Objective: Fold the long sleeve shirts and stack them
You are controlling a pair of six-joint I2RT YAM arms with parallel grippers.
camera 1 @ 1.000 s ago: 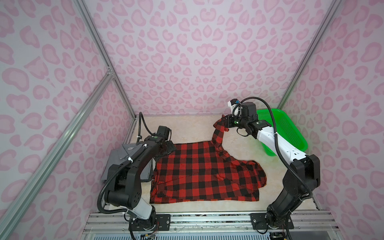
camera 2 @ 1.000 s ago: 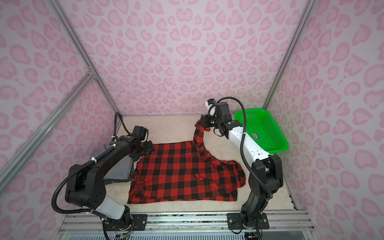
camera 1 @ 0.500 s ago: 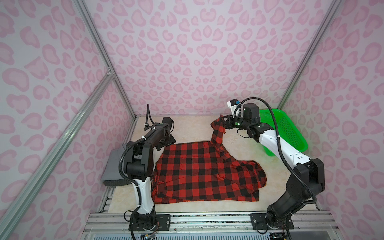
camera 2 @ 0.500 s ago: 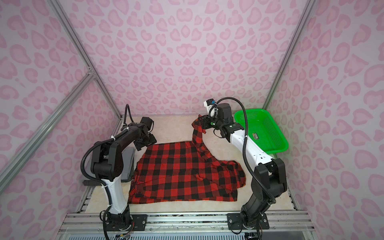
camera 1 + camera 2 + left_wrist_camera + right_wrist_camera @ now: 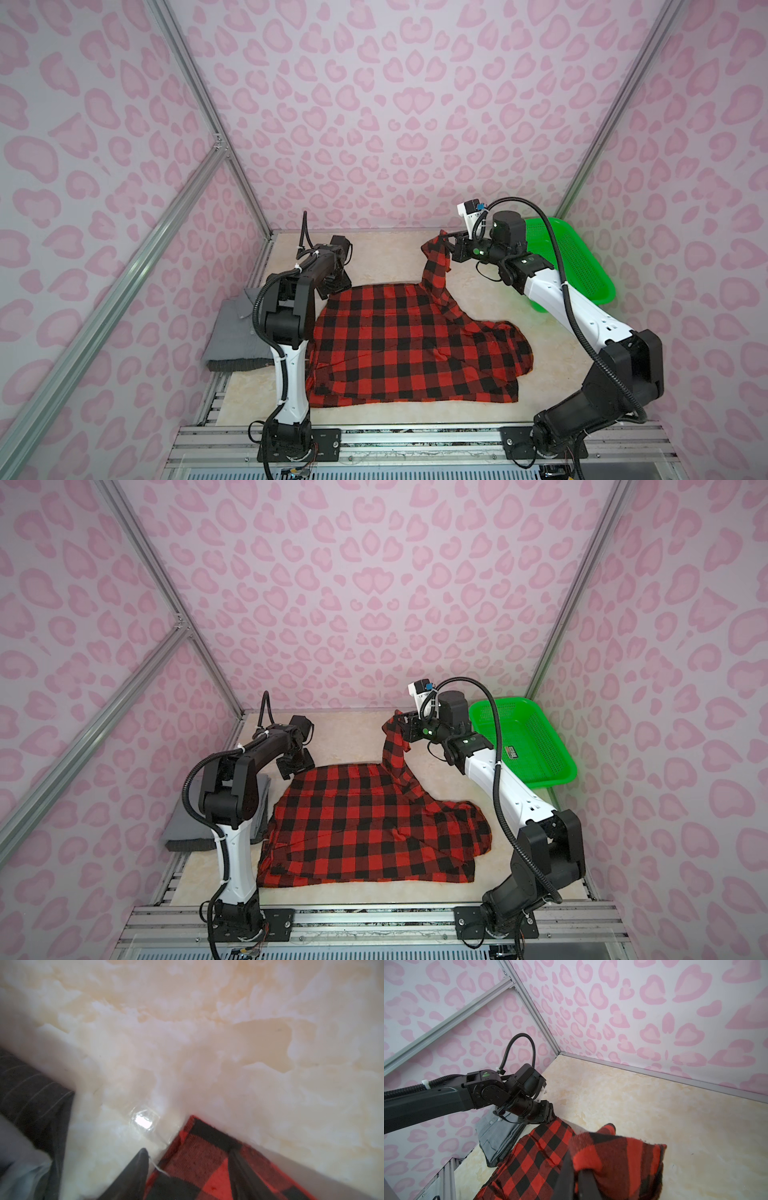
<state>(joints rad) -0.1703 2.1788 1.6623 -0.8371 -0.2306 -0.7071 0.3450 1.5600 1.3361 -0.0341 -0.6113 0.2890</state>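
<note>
The red-and-black checked shirt (image 5: 407,345) (image 5: 365,825) lies spread out in the middle of the table. My right gripper (image 5: 446,239) (image 5: 401,720) is shut on its far right part, which hangs lifted off the table; the right wrist view shows the cloth (image 5: 623,1157) bunched in the gripper (image 5: 576,1165). My left gripper (image 5: 332,286) (image 5: 297,766) (image 5: 550,1113) is low at the shirt's far left corner (image 5: 199,1167). Its gripper (image 5: 188,1151) stands open, one finger on the table and one over the cloth. The grey shirt (image 5: 232,332) (image 5: 187,833) (image 5: 496,1136) lies folded at the left.
A green perforated basket (image 5: 582,266) (image 5: 536,737) stands at the far right behind my right arm. Pink patterned walls with metal rails close in the table on three sides. A metal rail runs along the near edge.
My left arm has risen at the elbow and reached in to the checked shirt's far left corner, and its jaws have narrowed. The right gripper holds the lifted cloth almost where it was.
</note>
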